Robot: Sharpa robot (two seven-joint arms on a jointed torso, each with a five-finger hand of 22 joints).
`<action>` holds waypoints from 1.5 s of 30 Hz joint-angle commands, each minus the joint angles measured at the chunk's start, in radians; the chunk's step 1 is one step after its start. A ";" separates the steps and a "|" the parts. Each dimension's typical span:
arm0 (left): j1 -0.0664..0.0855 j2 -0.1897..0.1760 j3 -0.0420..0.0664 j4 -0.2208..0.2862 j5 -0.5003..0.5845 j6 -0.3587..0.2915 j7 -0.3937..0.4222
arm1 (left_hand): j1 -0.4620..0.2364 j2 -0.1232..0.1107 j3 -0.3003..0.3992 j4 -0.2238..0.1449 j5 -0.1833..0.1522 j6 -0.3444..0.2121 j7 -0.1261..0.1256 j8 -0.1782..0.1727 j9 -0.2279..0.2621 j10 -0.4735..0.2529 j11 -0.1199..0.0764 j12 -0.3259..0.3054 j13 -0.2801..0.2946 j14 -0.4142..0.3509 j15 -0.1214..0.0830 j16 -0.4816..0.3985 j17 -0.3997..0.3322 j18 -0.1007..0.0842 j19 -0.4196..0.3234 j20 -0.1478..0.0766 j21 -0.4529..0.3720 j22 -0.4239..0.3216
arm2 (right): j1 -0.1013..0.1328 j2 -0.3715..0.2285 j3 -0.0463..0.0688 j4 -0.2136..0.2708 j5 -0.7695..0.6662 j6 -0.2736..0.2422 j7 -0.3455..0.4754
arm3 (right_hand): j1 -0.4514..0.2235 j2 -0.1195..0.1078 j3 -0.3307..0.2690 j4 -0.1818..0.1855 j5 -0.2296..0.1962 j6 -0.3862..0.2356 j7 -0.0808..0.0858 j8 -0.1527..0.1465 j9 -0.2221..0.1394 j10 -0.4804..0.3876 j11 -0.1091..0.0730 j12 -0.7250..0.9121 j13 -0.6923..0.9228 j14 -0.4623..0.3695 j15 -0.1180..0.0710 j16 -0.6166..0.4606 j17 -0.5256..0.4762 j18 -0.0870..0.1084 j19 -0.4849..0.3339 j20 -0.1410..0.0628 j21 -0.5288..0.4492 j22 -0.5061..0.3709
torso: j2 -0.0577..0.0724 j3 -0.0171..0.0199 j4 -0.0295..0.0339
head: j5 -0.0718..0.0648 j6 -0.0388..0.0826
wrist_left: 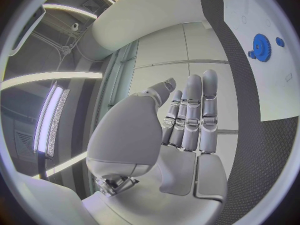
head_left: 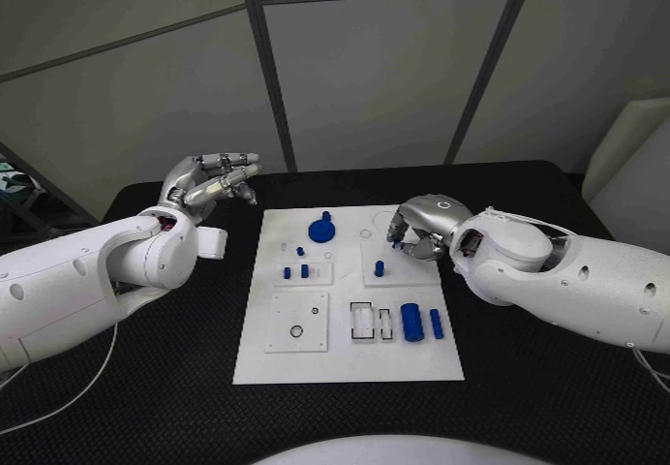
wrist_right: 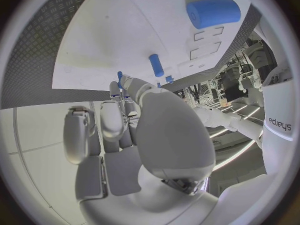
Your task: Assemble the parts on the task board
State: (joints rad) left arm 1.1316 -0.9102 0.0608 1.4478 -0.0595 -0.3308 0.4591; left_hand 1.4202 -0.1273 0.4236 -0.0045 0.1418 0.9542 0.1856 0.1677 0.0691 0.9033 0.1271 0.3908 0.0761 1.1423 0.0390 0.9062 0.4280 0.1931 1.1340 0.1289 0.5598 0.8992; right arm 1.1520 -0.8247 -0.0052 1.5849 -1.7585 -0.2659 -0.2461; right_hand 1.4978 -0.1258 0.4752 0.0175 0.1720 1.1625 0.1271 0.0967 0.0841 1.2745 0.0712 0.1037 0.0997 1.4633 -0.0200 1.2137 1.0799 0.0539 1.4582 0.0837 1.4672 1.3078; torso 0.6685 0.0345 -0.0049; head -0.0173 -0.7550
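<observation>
The white task board (head_left: pixel 350 351) lies in the middle of the black table. On it are a blue gear (head_left: pixel 324 230) (wrist_left: pixel 261 47), short blue pegs (head_left: pixel 294 271), one peg (head_left: pixel 379 267) (wrist_right: pixel 156 65) on a small plate, a thick blue cylinder (head_left: pixel 412 322) (wrist_right: pixel 212 12) and a thinner one (head_left: pixel 437 324). My right hand (head_left: pixel 417 228) (wrist_right: pixel 119 120) hovers over the board's far right part, fingers curled down, pinching a small blue pin (wrist_right: pixel 120 77) (head_left: pixel 398 245) at its tips. My left hand (head_left: pixel 215 180) (wrist_left: pixel 181 120) is raised beside the board's far left corner, fingers straight and holding nothing.
A white plate with a small ring (head_left: pixel 297 332) and empty slotted frames (head_left: pixel 373 321) sit on the board's near half. Black table (head_left: pixel 167 387) surrounds the board. A pale panel (head_left: pixel 628 165) stands at the far right.
</observation>
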 commanded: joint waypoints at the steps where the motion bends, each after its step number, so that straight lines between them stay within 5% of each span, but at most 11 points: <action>1: 0.001 0.002 0.001 0.000 0.005 -0.002 0.000 | 0.003 0.004 -0.002 -0.007 -0.005 0.002 0.004 0.006 -0.001 -0.006 0.001 0.004 -0.001 -0.006 -0.002 0.005 -0.001 -0.011 -0.004 0.000 -0.005 0.000 | 0.003 -0.005 0.013 0.037 0.001 -0.052 -0.001 | -0.001 0.001 0.005 -0.001 0.007 0.007 0.004 -0.006 0.000 0.020 -0.015 -0.001 0.005 0.034 -0.004 0.008 0.003 -0.016 0.009 0.001 0.006 0.118 | 0.001 0.0003 0.0008 | 0.005 0.002; 10: 0.001 0.011 0.001 -0.002 0.005 -0.001 0.000 | 0.003 0.004 -0.002 -0.007 -0.005 0.002 0.004 0.006 -0.001 -0.006 0.001 0.004 -0.001 -0.006 -0.002 0.005 -0.001 -0.011 -0.004 0.000 -0.005 0.000 | 0.002 0.024 0.025 0.111 0.053 -0.082 0.035 | -0.006 -0.003 0.015 -0.009 0.015 0.004 0.008 -0.010 -0.002 0.016 -0.012 -0.008 0.006 0.033 -0.001 0.012 0.005 -0.017 0.009 0.003 0.008 0.120 | 0.002 -0.0004 0.0022 | 0.033 0.002; 16: 0.002 0.024 0.001 -0.004 0.005 0.001 -0.001 | 0.002 0.005 -0.002 -0.007 -0.005 0.001 0.004 0.006 -0.001 -0.008 0.002 0.004 -0.002 -0.008 -0.001 0.005 -0.002 -0.011 -0.005 0.000 -0.005 0.000 | 0.001 0.083 0.025 0.105 0.092 -0.077 0.065 | -0.009 -0.002 0.020 -0.012 0.017 0.003 0.010 -0.013 -0.002 0.015 -0.010 -0.010 0.007 0.033 0.000 0.014 0.005 -0.017 0.008 0.004 0.009 0.121 | 0.002 -0.0030 0.0064 | 0.077 -0.009; 20: 0.002 0.037 0.001 -0.009 0.005 0.002 -0.003 | 0.002 0.005 -0.002 -0.007 -0.005 0.001 0.004 0.006 -0.001 -0.008 0.002 0.004 -0.002 -0.008 -0.001 0.005 -0.002 -0.011 -0.005 0.000 -0.005 0.000 | -0.021 0.121 0.024 0.091 0.109 -0.070 0.084 | -0.011 -0.002 0.021 -0.012 0.017 0.003 0.011 -0.013 -0.002 0.015 -0.009 -0.011 0.007 0.033 0.001 0.014 0.005 -0.017 0.008 0.004 0.008 0.120 | 0.002 -0.0024 0.0034 | 0.111 -0.020; 26: 0.002 0.051 0.001 -0.010 0.005 0.003 -0.005 | 0.002 0.005 -0.003 -0.007 -0.005 0.001 0.005 0.006 -0.001 -0.009 0.002 0.005 -0.002 -0.009 -0.001 0.005 -0.002 -0.011 -0.006 0.000 -0.006 0.000 | -0.066 0.167 0.021 0.070 0.116 -0.052 0.101 | -0.011 -0.002 0.022 -0.012 0.018 0.003 0.011 -0.014 -0.002 0.015 -0.009 -0.012 0.007 0.032 0.001 0.014 0.005 -0.016 0.008 0.005 0.008 0.120 | 0.003 -0.0009 0.0006 | 0.140 -0.029; 37: 0.002 0.058 0.001 -0.012 0.005 0.002 -0.008 | 0.002 0.005 -0.003 -0.007 -0.005 0.000 0.005 0.006 -0.001 -0.010 0.002 0.005 -0.002 -0.010 -0.001 0.006 -0.002 -0.011 -0.007 0.001 -0.006 0.000 | -0.093 0.199 0.015 0.053 0.121 -0.015 0.106 | -0.014 -0.003 0.023 -0.014 0.018 0.001 0.012 -0.015 -0.003 0.013 -0.008 -0.013 0.007 0.032 0.002 0.015 0.006 -0.016 0.006 0.005 0.008 0.119 | 0.001 -0.0007 0.0012 | 0.158 -0.044; 45: 0.002 0.063 0.001 -0.013 0.005 0.003 -0.009 | 0.002 0.004 -0.003 -0.007 -0.006 0.000 0.005 0.006 -0.001 -0.010 0.002 0.005 -0.002 -0.011 0.000 0.006 -0.003 -0.011 -0.007 0.001 -0.006 0.000 | -0.095 0.207 -0.013 0.053 0.119 0.020 0.098 | -0.016 -0.004 0.022 -0.015 0.018 0.000 0.013 -0.016 -0.003 0.013 -0.007 -0.014 0.008 0.032 0.002 0.017 0.007 -0.016 0.006 0.006 0.008 0.120 | 0.002 0.0001 -0.0002 | 0.169 -0.052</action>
State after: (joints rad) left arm 1.1321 -0.8487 0.0610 1.4350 -0.0574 -0.3321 0.4487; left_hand 1.4202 -0.1274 0.4208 -0.0073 0.1417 0.9541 0.1857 0.1676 0.0691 0.8993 0.1311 0.3908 0.0752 1.1382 0.0357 0.9062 0.4269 0.1930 1.1341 0.1289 0.5598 0.8994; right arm 1.0561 -0.6199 -0.0171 1.6376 -1.6415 -0.2778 -0.1522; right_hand 1.4933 -0.1303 0.4942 0.0049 0.1874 1.1624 0.1342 0.0850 0.0820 1.2743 0.0709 0.0827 0.1072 1.4633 -0.0199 1.2247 1.0859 0.0541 1.4619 0.0875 1.4713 1.3075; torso 0.6703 0.0345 -0.0045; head 0.1504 -0.8067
